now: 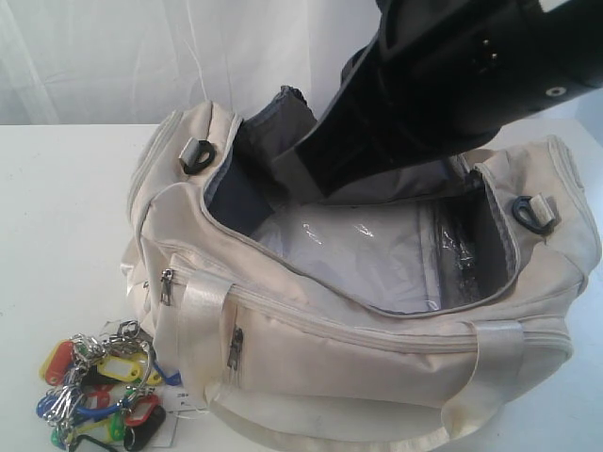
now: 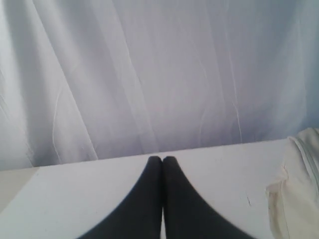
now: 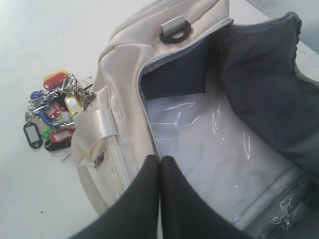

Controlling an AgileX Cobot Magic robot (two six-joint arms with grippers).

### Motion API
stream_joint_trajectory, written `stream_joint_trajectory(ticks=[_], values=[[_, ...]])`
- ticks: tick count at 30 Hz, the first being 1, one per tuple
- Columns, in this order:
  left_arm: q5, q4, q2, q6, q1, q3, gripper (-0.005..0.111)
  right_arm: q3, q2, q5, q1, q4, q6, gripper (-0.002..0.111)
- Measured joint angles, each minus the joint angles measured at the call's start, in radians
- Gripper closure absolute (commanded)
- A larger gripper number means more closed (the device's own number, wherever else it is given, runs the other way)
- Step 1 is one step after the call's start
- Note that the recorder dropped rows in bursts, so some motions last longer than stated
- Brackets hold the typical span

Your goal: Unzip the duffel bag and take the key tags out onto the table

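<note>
The duffel bag (image 1: 377,330) stood unzipped on the table (image 1: 57,207), its mouth gaping on grey lining (image 1: 273,132) and a clear plastic sheet (image 1: 358,254). The key tags (image 1: 104,386) lay outside on the table, just beside the bag's left end and well away from the table's far edge.

The exterior view showed the right arm (image 1: 443,85) over the opening, with its fingertips hidden by its own dark body. The right wrist view showed the right gripper (image 3: 160,164), fingers pressed together and empty, over the bag's mouth.

The left gripper (image 2: 162,162) appeared only in its wrist view, closed on nothing above bare table near the far edge, with a white curtain (image 2: 149,74) behind. In the exterior view the picture's lower edge cut off part of the tags.
</note>
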Motion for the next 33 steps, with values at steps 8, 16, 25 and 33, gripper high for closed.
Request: stream_joint_trajectory(ticks=[8,16,25,33], values=[[-0.002,0.007,-0.085,0.000,0.002,0.000,0.107,0.000,0.000,-0.002,0.000,0.000,0.000,0.108],[-0.008,0.007,-0.085,0.000,0.002,0.000,0.107,0.000,0.000,-0.004,0.000,0.002,0.000,0.108],[-0.030,0.015,-0.087,0.000,0.002,0.080,0.107,0.000,0.000,-0.004,0.000,0.002,0.000,0.108],[-0.031,-0.130,-0.086,0.000,0.002,0.320,0.107,0.000,0.000,-0.004,0.000,0.002,0.000,0.108]])
